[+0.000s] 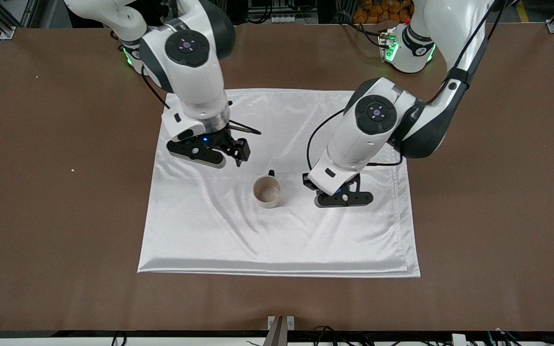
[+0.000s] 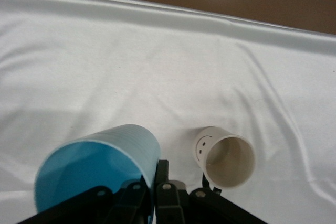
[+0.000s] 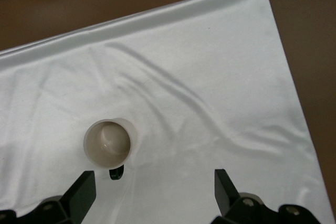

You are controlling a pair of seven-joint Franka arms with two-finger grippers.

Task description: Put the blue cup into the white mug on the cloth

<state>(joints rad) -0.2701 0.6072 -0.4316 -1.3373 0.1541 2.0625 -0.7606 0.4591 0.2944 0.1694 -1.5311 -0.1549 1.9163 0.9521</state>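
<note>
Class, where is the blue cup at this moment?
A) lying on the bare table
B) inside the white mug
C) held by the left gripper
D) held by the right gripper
C: the blue cup sits gripped in the left gripper, beside the empty white mug.

Left arm bent down from its base, wrist tipped toward the middle of the cloth [image 1: 200, 230], left gripper [image 1: 343, 196] high over the cloth beside the white mug [image 1: 267, 191], toward the left arm's end, fingers closed on the blue cup [image 2: 97, 169]. Right arm folded forward, wrist pointing down, right gripper [image 1: 232, 153] hovering over the cloth toward the right arm's end of the mug, fingers [image 3: 81, 195] spread wide with nothing between them.
</note>
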